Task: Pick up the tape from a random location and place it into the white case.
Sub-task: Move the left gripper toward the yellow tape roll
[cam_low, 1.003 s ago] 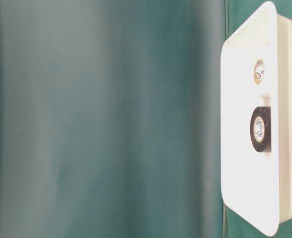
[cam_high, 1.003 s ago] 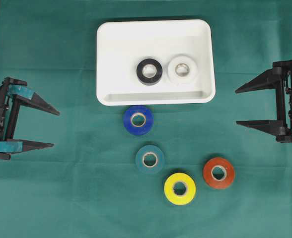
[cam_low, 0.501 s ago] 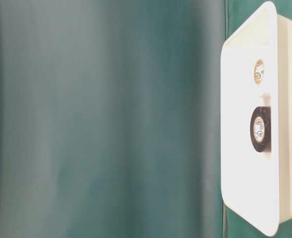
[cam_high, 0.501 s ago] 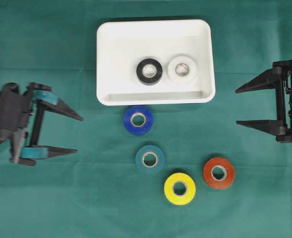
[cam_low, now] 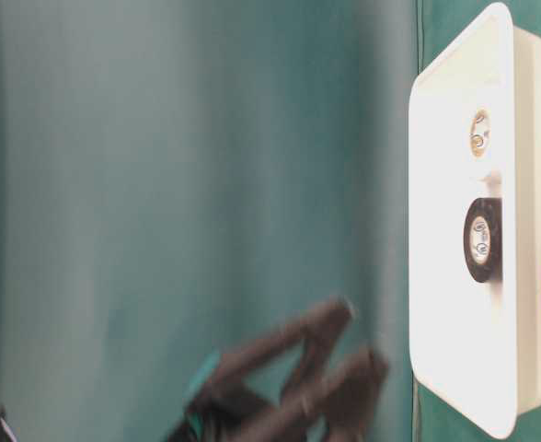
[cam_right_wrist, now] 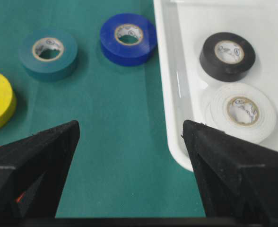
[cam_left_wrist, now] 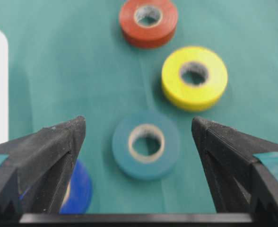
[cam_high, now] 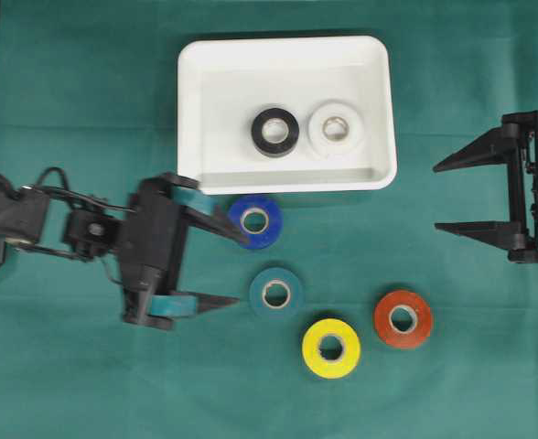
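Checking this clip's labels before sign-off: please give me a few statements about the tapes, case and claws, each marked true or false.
1. The white case holds a black tape and a white tape. True.
2. The yellow tape lies in the case. False: it lies on the cloth.
3. The left claw grips the blue tape. False: it is open, holding nothing.
4. The right claw is open. True.

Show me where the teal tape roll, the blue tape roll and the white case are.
teal tape roll [cam_high: 275, 294], overhead view, on its top face.
blue tape roll [cam_high: 255, 221], overhead view, on its top face.
white case [cam_high: 205, 82], overhead view, on its bare floor.
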Motion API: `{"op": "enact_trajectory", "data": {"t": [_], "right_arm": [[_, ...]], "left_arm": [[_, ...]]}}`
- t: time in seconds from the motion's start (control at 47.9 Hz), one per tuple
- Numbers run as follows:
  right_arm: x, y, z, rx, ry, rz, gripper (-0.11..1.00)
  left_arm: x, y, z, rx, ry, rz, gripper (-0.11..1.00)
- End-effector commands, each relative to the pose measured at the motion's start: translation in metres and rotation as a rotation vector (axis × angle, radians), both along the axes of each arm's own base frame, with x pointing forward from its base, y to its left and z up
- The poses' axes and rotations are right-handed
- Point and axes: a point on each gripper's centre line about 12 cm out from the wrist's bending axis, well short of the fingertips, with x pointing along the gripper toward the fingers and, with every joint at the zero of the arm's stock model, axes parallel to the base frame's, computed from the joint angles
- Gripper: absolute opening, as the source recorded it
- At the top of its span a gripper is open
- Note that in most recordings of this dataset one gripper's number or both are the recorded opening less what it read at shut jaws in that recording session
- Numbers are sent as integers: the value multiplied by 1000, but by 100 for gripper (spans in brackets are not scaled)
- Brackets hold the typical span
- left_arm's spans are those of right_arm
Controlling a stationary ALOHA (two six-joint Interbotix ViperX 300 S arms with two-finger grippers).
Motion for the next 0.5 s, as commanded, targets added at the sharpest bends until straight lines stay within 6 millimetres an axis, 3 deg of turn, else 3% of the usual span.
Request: {"op": "enact_trajectory", "data": {"t": [0.0,0.48], "right_arm": [[4,0,10,-5,-27,1,87],[4,0,9,-9,-26,3,87]], "left_arm": [[18,-8,18,-7,-44,-14,98],[86,-34,32,12,34,-47,98]]}}
